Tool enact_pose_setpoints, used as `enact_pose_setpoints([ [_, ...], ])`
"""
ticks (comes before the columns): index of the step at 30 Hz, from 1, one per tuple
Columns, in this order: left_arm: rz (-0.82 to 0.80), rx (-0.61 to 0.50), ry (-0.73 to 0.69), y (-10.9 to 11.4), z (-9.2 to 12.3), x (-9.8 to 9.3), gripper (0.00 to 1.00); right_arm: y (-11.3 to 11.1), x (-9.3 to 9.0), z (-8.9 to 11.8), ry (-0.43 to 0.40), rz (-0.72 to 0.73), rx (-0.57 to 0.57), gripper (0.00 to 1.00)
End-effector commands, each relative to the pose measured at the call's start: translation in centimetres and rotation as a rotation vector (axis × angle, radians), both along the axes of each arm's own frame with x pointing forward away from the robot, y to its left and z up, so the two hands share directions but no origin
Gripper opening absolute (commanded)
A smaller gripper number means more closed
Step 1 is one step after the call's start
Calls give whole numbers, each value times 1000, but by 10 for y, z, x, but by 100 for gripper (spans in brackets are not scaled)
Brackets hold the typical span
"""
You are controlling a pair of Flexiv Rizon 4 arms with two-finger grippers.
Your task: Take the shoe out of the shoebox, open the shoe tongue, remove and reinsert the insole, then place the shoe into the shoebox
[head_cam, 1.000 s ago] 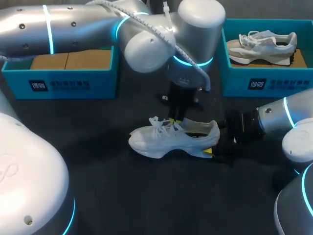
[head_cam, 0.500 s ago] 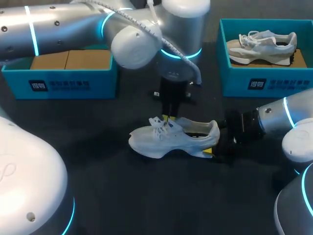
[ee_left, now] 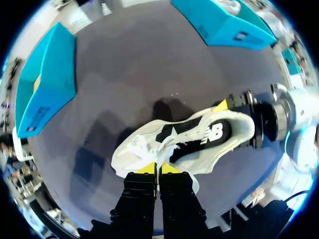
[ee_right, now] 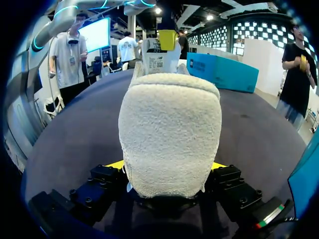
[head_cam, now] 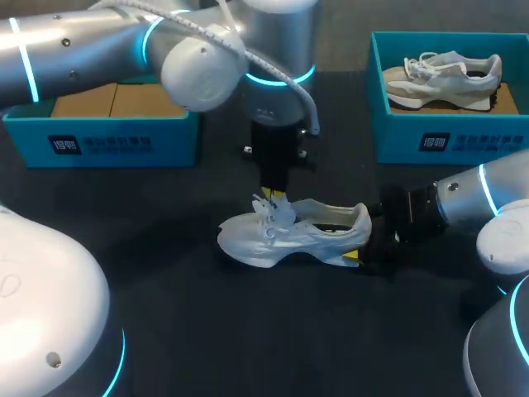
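Your left arm reaches in over the table's middle with its wrist upright. The left gripper (ee_left: pixel 158 168) points straight down, its fingers pinched on the tongue (head_cam: pixel 279 210) of the white mesh sneaker (head_cam: pixel 289 233). Your right arm lies low, and the right gripper (ee_right: pixel 167 165) clamps the sneaker's fleecy heel. The sneaker stands on the dark table (head_cam: pixel 207 331), outside the teal cardboard shoebox (head_cam: pixel 124 142).
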State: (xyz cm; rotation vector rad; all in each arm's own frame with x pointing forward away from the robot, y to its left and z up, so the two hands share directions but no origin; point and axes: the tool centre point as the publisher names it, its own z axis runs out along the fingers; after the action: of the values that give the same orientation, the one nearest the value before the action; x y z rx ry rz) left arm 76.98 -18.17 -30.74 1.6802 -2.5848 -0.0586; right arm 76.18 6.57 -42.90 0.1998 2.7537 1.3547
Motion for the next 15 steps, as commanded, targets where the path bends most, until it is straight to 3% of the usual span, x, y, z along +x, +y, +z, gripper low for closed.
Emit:
enact_pose_setpoints([
  [1, -80, -54, 62, 13, -5, 7, 0, 3, 0, -6, 1, -3, -7, 0],
  [7, -207, -62, 111, 21, -9, 9, 0, 3, 0, -6, 1, -3, -7, 0],
  [15, -319, 6, 112, 29, -23, 9, 0, 3, 0, -6, 1, -3, -7, 0],
])
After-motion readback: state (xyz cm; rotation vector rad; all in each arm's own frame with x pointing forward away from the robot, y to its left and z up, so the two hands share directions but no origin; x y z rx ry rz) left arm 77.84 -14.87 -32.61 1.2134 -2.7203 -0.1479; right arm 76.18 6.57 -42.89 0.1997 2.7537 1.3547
